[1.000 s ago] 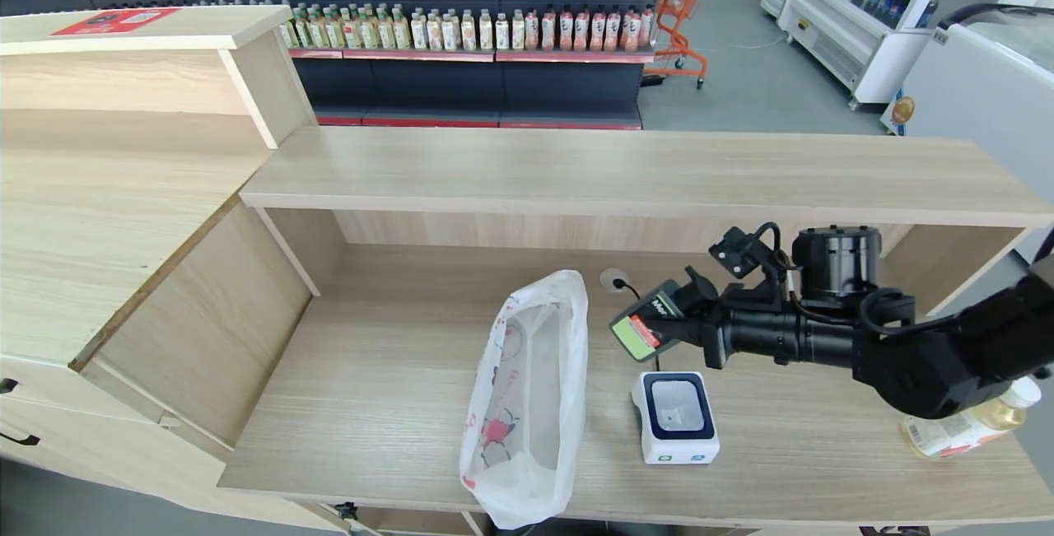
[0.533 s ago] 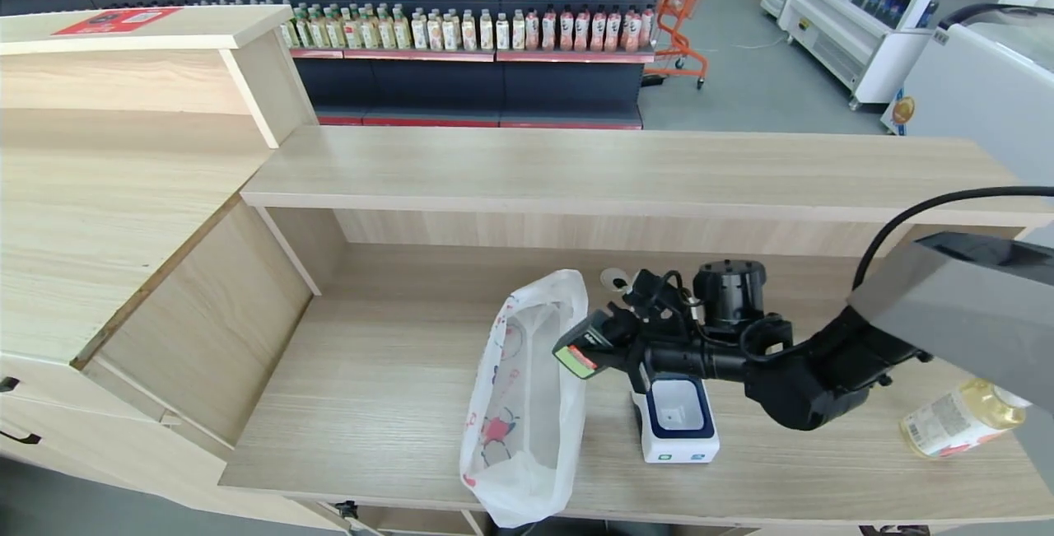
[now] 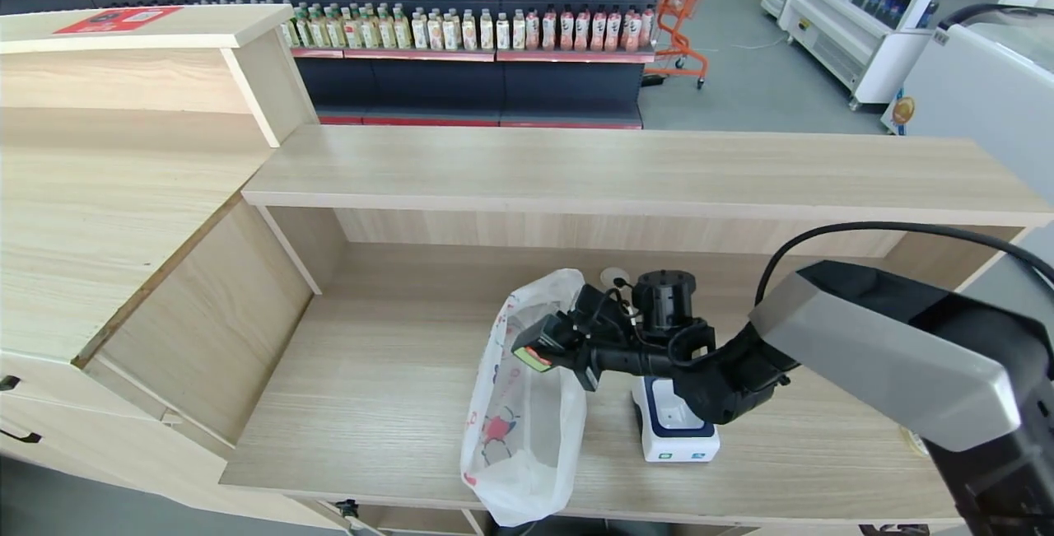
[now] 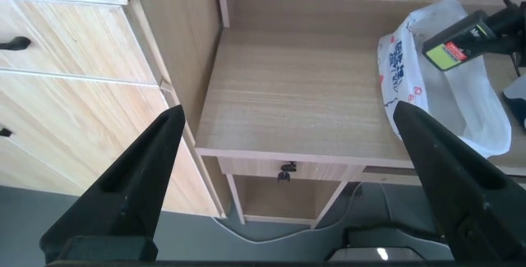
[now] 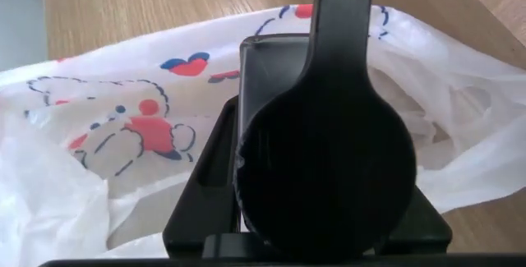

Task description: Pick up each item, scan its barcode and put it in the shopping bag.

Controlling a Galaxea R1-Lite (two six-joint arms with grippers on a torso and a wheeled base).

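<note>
Your bench is pale wood-grain board, smooth and matt. The shopping bag is thin, crinkled, translucent plastic with a faint sheen. The scanner is smooth white plastic. The pump bottle in your right hand looks dark, matt.

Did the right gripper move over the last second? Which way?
Yes. The right gripper, holding the dark pump bottle, has gone toward the robot's left: from over the scanner to above the shopping bag mouth.

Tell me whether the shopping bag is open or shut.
Open: the shopping bag sits on the counter, mouth spread wide, the right gripper holding a dark pump bottle above it.
</note>
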